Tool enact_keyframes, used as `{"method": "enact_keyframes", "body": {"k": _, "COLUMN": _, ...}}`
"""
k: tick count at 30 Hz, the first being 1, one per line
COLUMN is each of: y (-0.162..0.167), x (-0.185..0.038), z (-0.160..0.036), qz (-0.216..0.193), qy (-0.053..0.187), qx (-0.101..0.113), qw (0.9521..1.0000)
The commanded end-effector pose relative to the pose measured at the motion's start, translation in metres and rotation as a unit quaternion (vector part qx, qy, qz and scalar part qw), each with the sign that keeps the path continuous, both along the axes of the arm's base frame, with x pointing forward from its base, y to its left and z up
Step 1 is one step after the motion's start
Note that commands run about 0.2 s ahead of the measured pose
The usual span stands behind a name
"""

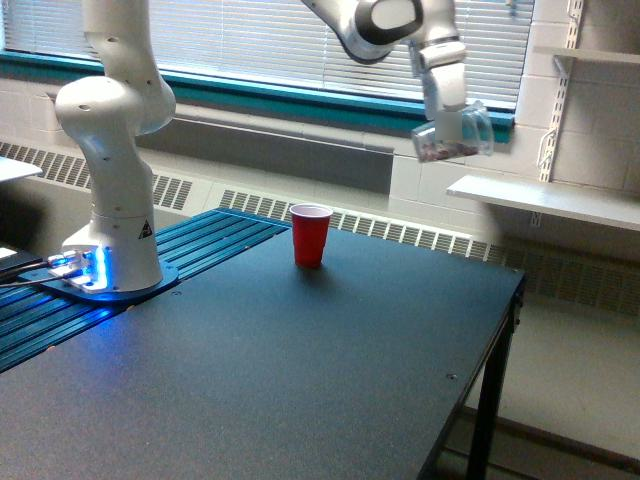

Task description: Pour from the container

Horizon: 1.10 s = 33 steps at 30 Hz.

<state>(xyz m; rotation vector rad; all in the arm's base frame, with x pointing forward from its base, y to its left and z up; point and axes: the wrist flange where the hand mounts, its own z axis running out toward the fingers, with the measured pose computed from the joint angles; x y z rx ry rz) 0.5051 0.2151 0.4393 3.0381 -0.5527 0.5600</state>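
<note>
- The pincer (448, 112) was pinching the clear container (453, 134) from above, high in the air.
- The container hung above the tabletop (300, 370), to the exterior view's right of the red cup (310, 235) and well apart from it.
- Some dark small pieces lay in the bottom of the container.
- The red cup stood upright on the tabletop.

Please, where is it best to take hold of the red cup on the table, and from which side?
Probably by the wall of the red cup, just under the rim, coming level from the side. It stands upright with its mouth open, and the table around it is bare, so any side looks free.
</note>
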Motion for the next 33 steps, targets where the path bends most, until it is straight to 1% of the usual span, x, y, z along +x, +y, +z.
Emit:
{"method": "enact_keyframes", "body": {"k": 1, "y": -0.028, "x": -0.029, "z": 0.007, "qz": -0.075, "qy": -0.002, "qx": 0.005, "qw": 0.9972}}
{"method": "enact_keyframes", "body": {"k": 3, "y": -0.032, "x": -0.043, "z": 0.008, "qz": -0.084, "qy": -0.002, "qx": 0.0, "qw": 0.9965}}
{"method": "enact_keyframes", "body": {"k": 5, "y": -0.033, "x": -0.055, "z": 0.008, "qz": -0.088, "qy": -0.002, "qx": -0.009, "qw": 0.9961}}
{"method": "enact_keyframes", "body": {"k": 7, "y": -0.034, "x": -0.069, "z": 0.009, "qz": -0.097, "qy": -0.002, "qx": -0.007, "qw": 0.9952}}
{"method": "enact_keyframes", "body": {"k": 10, "y": -0.031, "x": -0.087, "z": 0.006, "qz": -0.104, "qy": 0.003, "qx": -0.011, "qw": 0.9945}}
{"method": "enact_keyframes", "body": {"k": 14, "y": -0.016, "x": -0.108, "z": 0.0, "qz": -0.107, "qy": 0.01, "qx": -0.002, "qw": 0.9942}}
{"method": "enact_keyframes", "body": {"k": 16, "y": -0.007, "x": -0.119, "z": -0.003, "qz": -0.108, "qy": 0.013, "qx": 0.005, "qw": 0.9941}}
{"method": "enact_keyframes", "body": {"k": 22, "y": 0.012, "x": -0.148, "z": -0.013, "qz": -0.114, "qy": 0.028, "qx": 0.015, "qw": 0.9929}}
{"method": "enact_keyframes", "body": {"k": 29, "y": 0.023, "x": -0.178, "z": -0.02, "qz": -0.138, "qy": 0.048, "qx": 0.037, "qw": 0.9885}}
{"method": "enact_keyframes", "body": {"k": 33, "y": 0.028, "x": -0.197, "z": -0.023, "qz": -0.146, "qy": 0.054, "qx": 0.039, "qw": 0.987}}
